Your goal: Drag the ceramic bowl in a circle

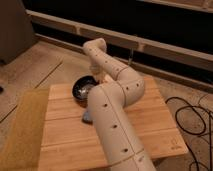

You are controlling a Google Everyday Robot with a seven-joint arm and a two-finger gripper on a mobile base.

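Ceramic bowl (84, 89) upright on table (150, 130), mouth upward, no long axis; claw (98, 76) at rim, state indeterminate.

The wooden worktop (150, 125) carries the ceramic bowl (82, 90) near its far edge, the tool (98, 76) at the bowl's rim, and a small grey item (88, 118) mid-board.

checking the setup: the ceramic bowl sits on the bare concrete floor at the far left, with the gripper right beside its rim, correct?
Not quite. The camera view shows the ceramic bowl resting on the wooden board, near its far-left part, not on the floor. The rest holds: the gripper is at the bowl's right rim.
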